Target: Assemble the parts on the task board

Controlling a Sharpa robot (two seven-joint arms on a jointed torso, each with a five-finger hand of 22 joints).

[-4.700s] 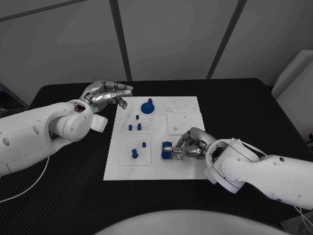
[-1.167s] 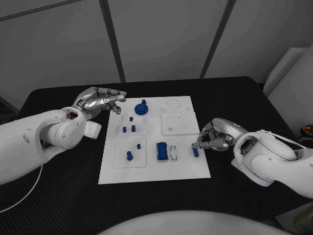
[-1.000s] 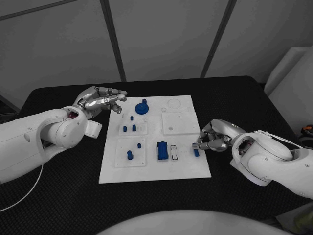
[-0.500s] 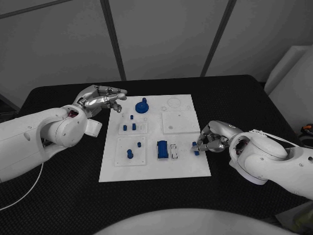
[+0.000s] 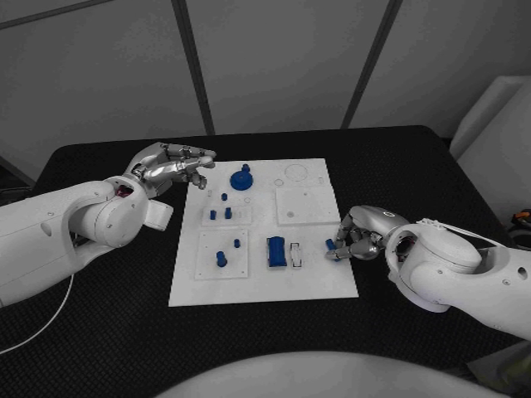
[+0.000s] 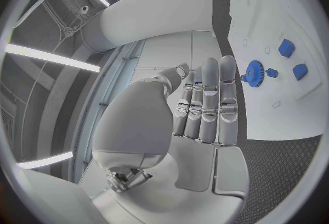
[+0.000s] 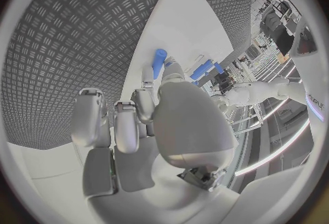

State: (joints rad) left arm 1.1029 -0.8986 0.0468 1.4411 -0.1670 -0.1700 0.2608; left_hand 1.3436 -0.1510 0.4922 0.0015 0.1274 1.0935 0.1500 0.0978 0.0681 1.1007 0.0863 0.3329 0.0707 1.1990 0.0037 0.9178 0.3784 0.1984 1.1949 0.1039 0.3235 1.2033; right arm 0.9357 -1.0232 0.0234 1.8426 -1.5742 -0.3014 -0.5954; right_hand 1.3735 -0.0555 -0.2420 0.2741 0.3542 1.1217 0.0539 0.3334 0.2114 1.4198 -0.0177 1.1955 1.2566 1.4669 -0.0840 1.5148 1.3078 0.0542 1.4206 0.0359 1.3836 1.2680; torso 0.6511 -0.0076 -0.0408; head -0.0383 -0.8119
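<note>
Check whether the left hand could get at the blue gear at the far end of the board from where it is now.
Probably yes. The left hand hovers beside the task board with nothing in its fingers, and the blue gear stands just off it with nothing between them.

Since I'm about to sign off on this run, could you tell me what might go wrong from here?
1. The right robot hand pinches a small blue part at the task board's right edge; a slip could drop it onto the black table.
2. The fingers cover much of the part in the head view, so its alignment is hard to judge.
3. The left robot hand hangs by the board's far left corner, near the blue gear; a stray move might knock it.
</note>
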